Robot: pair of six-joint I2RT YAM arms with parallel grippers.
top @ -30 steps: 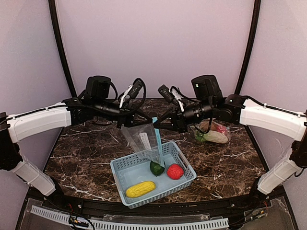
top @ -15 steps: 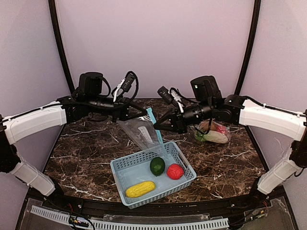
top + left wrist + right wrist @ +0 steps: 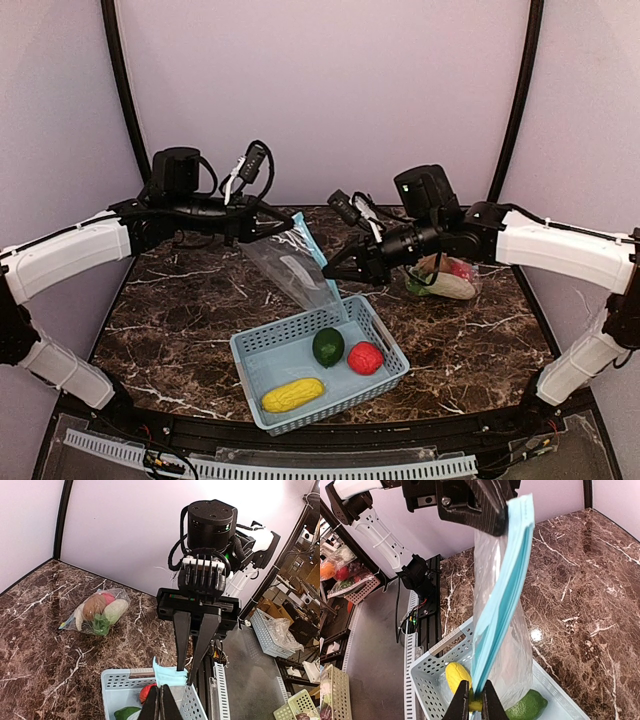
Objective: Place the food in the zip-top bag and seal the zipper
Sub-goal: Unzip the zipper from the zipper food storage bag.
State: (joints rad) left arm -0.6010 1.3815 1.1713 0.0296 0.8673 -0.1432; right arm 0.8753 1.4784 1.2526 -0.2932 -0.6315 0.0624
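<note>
Clamping two spots along the bag's (image 3: 290, 268) zipper edge, the left gripper (image 3: 287, 225) and right gripper (image 3: 333, 277) held it stretched between them; pulling apart could slip it free.

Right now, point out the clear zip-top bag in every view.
Top external: zip-top bag, centre, slanting in mid-air.
Left wrist: only its blue zipper edge, bottom centre.
Right wrist: centre, hanging tall.
Shared landmark: light blue basket beneath it.
</note>
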